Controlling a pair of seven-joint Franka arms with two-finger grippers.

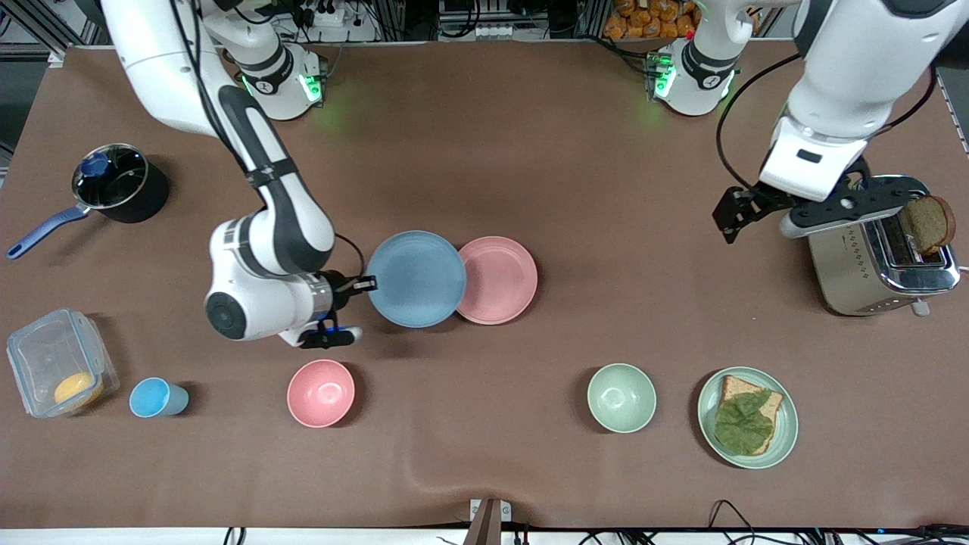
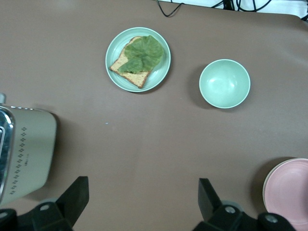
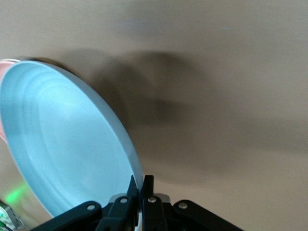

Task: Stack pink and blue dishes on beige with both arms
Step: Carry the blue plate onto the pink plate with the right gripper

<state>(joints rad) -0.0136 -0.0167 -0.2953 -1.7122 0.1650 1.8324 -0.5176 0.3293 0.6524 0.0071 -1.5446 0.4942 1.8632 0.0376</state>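
My right gripper (image 1: 369,285) (image 3: 143,182) is shut on the rim of the light blue plate (image 1: 416,278) (image 3: 62,144), at the edge toward the right arm's end. The plate is tilted and lifted, and its other edge overlaps the pale pink plate (image 1: 503,280) (image 2: 291,192). The pink plate lies at the table's middle. In the left wrist view a paler cream edge (image 2: 265,185) shows under its rim; the beige plate is otherwise hidden. My left gripper (image 1: 730,218) (image 2: 143,195) hangs open and holds nothing, over bare table beside the toaster.
A toaster (image 1: 870,265) holding bread stands at the left arm's end. Nearer the camera are a green plate with bread (image 1: 787,424), a green bowl (image 1: 621,397), a pink bowl (image 1: 321,392), a blue cup (image 1: 155,397) and a clear container (image 1: 45,356). A black pot (image 1: 119,184) is farther back.
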